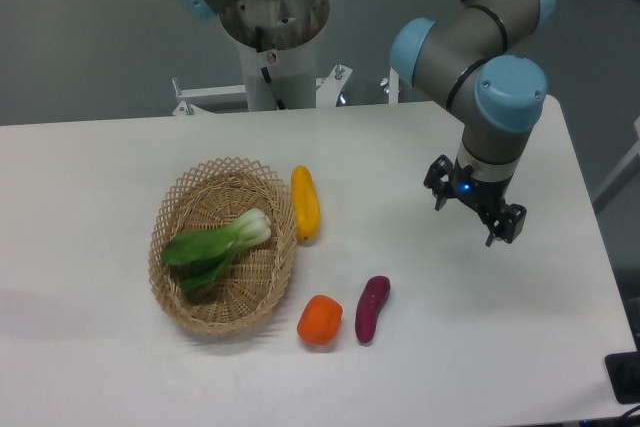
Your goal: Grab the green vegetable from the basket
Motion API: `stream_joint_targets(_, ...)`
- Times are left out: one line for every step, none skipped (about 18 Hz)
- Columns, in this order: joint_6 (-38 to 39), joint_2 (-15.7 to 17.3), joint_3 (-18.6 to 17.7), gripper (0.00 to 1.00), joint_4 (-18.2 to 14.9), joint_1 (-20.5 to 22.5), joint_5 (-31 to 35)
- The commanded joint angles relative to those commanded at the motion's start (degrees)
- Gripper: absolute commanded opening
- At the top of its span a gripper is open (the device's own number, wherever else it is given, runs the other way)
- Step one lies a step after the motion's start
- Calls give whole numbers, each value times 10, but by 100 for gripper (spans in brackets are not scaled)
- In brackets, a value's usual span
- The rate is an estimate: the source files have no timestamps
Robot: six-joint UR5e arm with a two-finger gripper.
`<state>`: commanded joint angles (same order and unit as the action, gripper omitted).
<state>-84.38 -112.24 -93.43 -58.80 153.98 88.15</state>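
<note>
Gripper [476,210] hangs right of centre in the frame, fingers spread apart, nothing between them, well clear of the produce. Green vegetable [215,244] lies alone in the basket [172,215] at lower left, pale stalk pointing up-right, unobstructed from above. Yellow squash [305,203] sits just outside the rim.

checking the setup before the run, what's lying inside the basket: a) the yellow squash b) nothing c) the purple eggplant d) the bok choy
d, the bok choy lies inside the basket, while the yellow squash and purple eggplant lie outside it on the table.
</note>
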Motion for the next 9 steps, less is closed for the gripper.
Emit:
stream_joint_targets(1,0,-1,100,0,0,0)
stream_joint_targets(1,0,-1,100,0,0,0)
stream_joint_targets(3,0,-1,100,0,0,0)
stream_joint_targets(4,0,-1,100,0,-1,0)
stream_joint_targets(4,0,-1,100,0,-2,0)
stream_joint_targets(5,1,-1,100,-2,-2,-1)
stream_joint_targets(7,1,0,100,-3,-3,0)
stream_joint_targets(8,1,0,100,-4,-8,0)
stream_joint_targets(13,1,0,100,-5,-10,0)
